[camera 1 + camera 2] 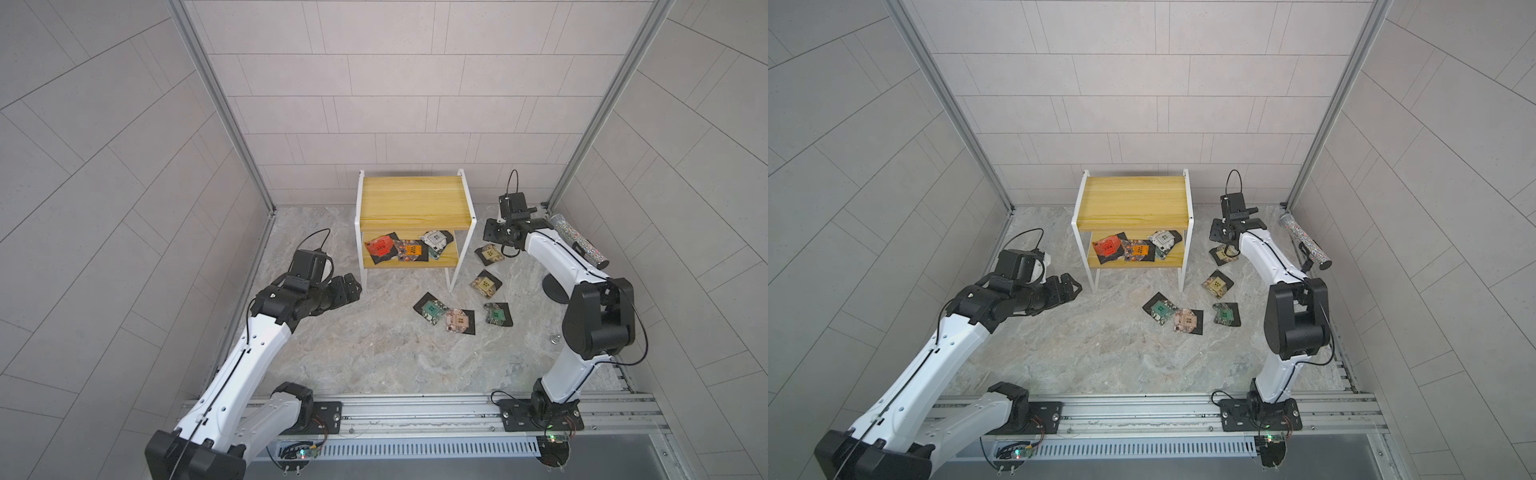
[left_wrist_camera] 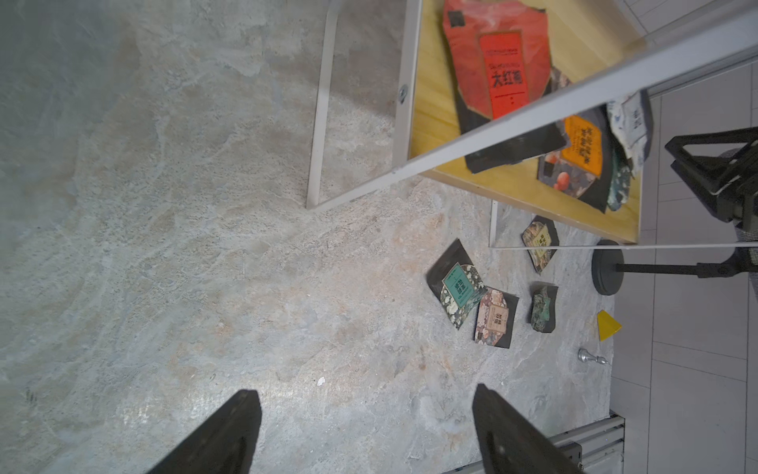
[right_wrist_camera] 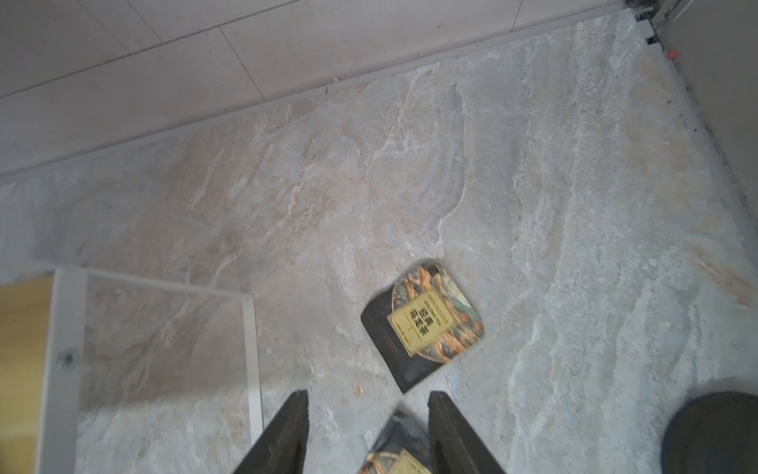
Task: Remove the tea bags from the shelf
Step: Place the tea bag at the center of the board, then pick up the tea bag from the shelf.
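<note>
The shelf (image 1: 411,199) stands at the back middle, its top board bare. On its lower board lie tea bags in a bunch: red (image 1: 380,247), orange (image 1: 412,249) and white (image 1: 434,237). Several more tea bags lie on the table to its right, among them tan (image 1: 489,253), yellow (image 1: 485,284), teal (image 1: 430,309) and pink (image 1: 457,321). My left gripper (image 2: 363,392) hovers wide open and empty left of the shelf's front leg (image 1: 353,286). My right gripper (image 3: 369,393) is open above the tan bag (image 3: 422,324), pinching nothing.
A black stand (image 1: 555,289) carrying a glittery tube (image 1: 577,241) stands at the right, close behind my right arm. A small yellow block (image 2: 608,325) and a little silver piece (image 2: 590,358) lie near the right edge. Walls close in the back and sides.
</note>
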Motion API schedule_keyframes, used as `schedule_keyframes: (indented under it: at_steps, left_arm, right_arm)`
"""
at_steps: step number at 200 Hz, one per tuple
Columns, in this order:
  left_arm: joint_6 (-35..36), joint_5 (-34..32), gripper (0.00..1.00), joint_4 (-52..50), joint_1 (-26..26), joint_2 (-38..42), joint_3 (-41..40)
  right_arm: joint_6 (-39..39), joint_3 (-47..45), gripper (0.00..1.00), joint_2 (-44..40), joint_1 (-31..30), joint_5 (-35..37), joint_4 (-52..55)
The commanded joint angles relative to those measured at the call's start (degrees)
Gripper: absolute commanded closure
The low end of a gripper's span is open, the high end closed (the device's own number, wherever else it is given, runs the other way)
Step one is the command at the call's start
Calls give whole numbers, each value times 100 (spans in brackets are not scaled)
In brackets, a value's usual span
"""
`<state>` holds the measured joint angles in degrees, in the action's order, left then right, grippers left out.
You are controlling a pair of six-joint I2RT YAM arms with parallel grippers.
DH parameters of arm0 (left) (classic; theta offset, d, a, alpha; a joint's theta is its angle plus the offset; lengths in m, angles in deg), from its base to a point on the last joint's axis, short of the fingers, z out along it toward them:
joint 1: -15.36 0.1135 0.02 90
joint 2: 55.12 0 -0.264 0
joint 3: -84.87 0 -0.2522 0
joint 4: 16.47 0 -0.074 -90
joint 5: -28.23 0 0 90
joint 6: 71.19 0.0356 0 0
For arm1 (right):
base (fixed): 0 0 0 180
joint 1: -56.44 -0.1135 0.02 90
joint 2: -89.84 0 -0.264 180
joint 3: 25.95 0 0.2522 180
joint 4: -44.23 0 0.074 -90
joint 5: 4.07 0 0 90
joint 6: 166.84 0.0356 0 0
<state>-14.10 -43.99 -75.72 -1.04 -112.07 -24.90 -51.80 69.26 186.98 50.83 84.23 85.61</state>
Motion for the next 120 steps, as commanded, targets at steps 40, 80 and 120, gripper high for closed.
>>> schedule_keyframes:
  at_steps: [40,80,120]
  left_arm:
    - [824,-130,6,155,-707,17,362]
    - [1141,-354,3,496,-1257,-92,360]
    - [1797,-1261,4,792,-2093,-191,295]
  right_arm:
    - [399,-1281,39,-1940,-93,-295,180]
    - [384,-2054,38,-3061,-205,-376,273]
    - [81,-2628,38,-3961,-470,-516,155]
